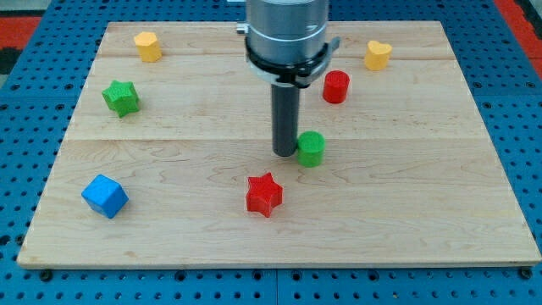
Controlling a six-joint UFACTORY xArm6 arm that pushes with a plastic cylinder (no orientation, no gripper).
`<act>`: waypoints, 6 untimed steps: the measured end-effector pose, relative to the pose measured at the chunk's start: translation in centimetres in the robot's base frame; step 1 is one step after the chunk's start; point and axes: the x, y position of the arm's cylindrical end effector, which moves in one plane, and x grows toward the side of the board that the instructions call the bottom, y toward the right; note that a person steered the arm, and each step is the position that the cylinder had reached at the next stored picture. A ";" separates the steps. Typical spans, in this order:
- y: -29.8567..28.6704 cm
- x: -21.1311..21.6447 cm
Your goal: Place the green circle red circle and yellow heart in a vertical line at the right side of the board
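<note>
The green circle stands near the middle of the wooden board. My tip rests on the board right at its left side, touching or almost touching it. The red circle stands above and to the right of the green circle. The yellow heart lies near the view's top right. The rod comes down from the view's top centre and hides part of the board behind it.
A red star lies below my tip. A blue cube sits at the lower left, a green star at the left, and a yellow hexagon-like block at the top left. Blue pegboard surrounds the board.
</note>
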 end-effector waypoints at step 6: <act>0.0 -11.0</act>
